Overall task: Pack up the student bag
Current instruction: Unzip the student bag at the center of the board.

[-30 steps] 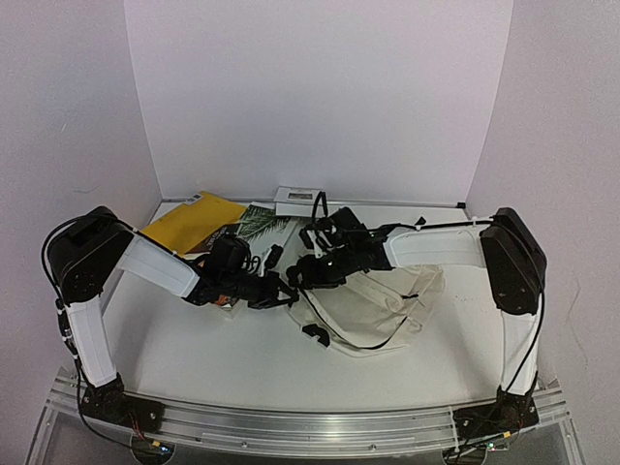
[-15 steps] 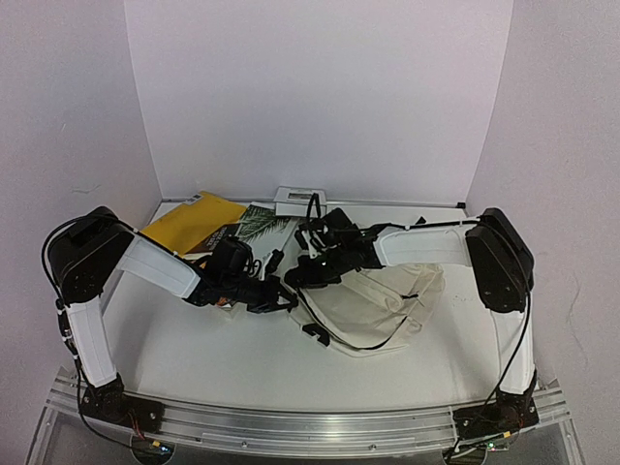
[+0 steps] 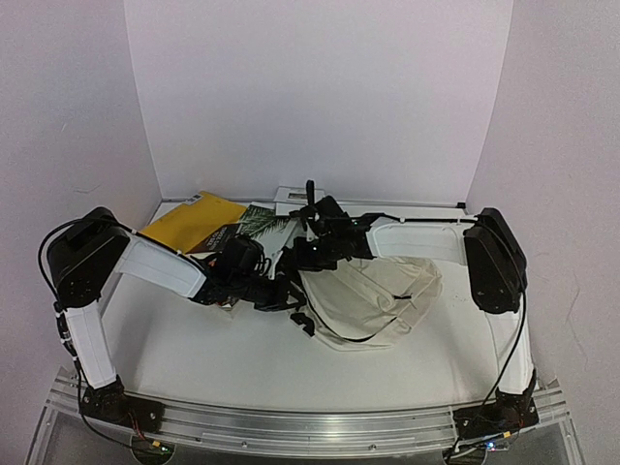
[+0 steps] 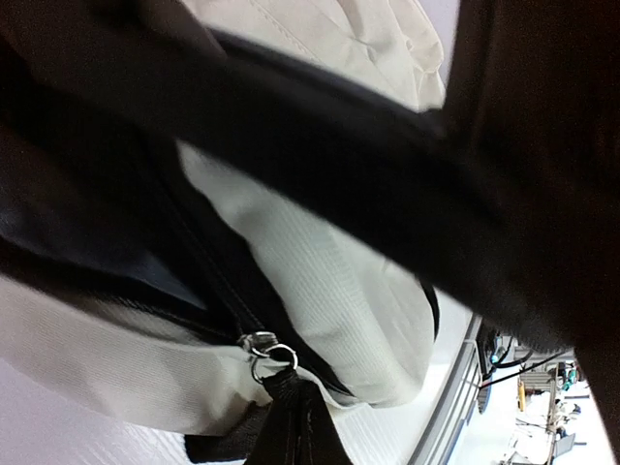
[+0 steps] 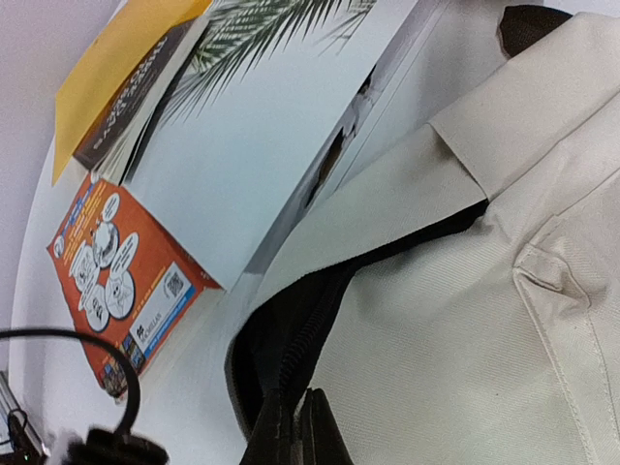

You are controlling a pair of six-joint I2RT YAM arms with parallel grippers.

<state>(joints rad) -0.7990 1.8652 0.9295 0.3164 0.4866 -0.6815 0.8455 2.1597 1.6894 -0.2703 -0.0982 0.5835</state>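
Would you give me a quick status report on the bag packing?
Left tool, right tool: both shut on student bag at its open zipper. Bag slumped on table. Books outside, beside it.

Left arm [image 3: 155, 266]: elbow high by left table [image 3: 194, 358] edge, forearm reaching right toward centre. Left gripper [image 3: 283, 294] closed, held low. Right arm [image 3: 426, 242]: elbow high by right edge, forearm reaching left. Right gripper [image 3: 308, 260] closed, pinching bag [image 5: 465, 291] rim. Grippers near each other, mid-table.

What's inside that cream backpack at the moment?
Through the backpack's open mouth only dark lining shows. No book is visible inside, but the fabric covers the deeper part.
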